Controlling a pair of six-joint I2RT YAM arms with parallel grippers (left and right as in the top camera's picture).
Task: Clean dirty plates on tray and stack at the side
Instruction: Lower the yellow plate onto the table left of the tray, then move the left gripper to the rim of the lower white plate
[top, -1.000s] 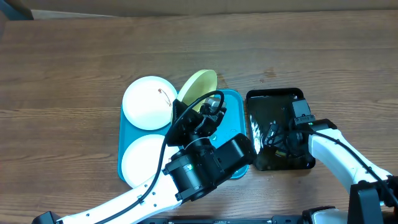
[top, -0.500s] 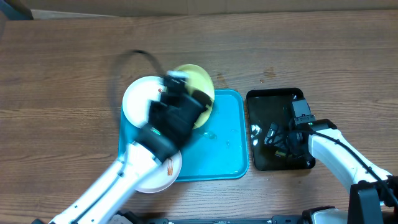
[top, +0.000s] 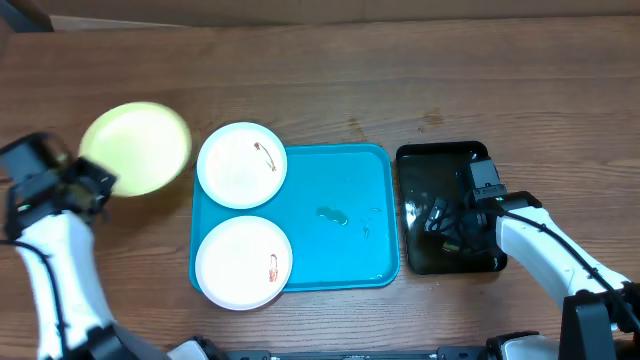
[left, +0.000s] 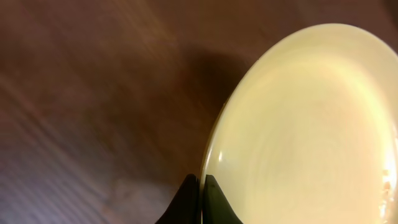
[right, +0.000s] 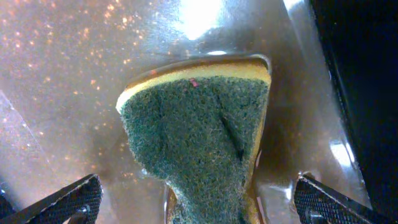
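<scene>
Item 1, green-rimmed plate (top: 137, 147): off the tray (top: 345, 250), over bare table (top: 300, 70) to its left and close beside the upper white plate. It is round, so it has no long axis. Its face is turned up. My left claw (top: 97, 182) is pinched on its near rim, fingertips (left: 200, 198) pressed together on the edge.

Items 2 and 3, upper white plate (top: 240, 170) and lower white plate (top: 238, 262): both lie face up on the tray's left end and overhang its rim. Each has a small red smear.

Item 4, tray: its long axis runs left to right in the overhead view.

Item 5, my right claw (top: 437, 222): spread wide and gripping nothing. It hangs above the sponge (right: 199, 137), which lies green side up in the black tray (top: 455, 155).
</scene>
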